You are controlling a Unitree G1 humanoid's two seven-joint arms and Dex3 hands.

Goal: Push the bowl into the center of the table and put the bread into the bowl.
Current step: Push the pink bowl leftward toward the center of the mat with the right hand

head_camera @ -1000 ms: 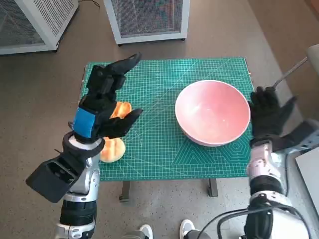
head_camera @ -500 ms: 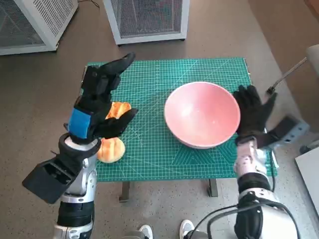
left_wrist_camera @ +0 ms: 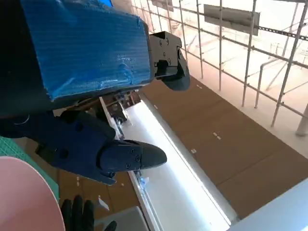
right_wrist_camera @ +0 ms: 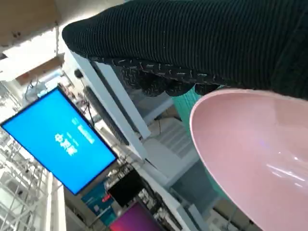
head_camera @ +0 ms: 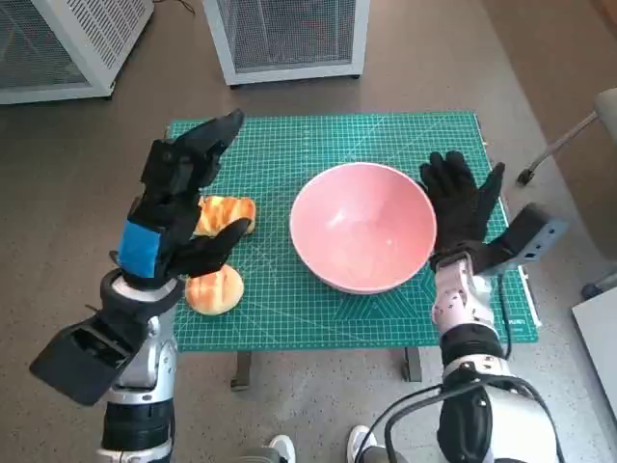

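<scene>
Two bread rolls lay at the counter's (head_camera: 386, 323) left side: the nearer bread roll (head_camera: 214, 290) close to the front edge, the farther bread roll (head_camera: 228, 212) just beyond it, partly hidden by the left hand (head_camera: 174, 207). That left hand hovered above them, fingers spread and holding nothing. The pink bowl (head_camera: 362, 226) sat upright on the green cutting mat (head_camera: 308, 154), roughly at the middle of the counter, to the right of the bread. The right hand (head_camera: 461, 207), in its black glove, stood with fingers apart and pressed flat against the bowl's right rim; the right wrist view showed the glove lying along the bowl's edge. Beyond the counter, two white perforated cabinets (head_camera: 287, 34) stood on the brown floor (head_camera: 87, 164).
</scene>
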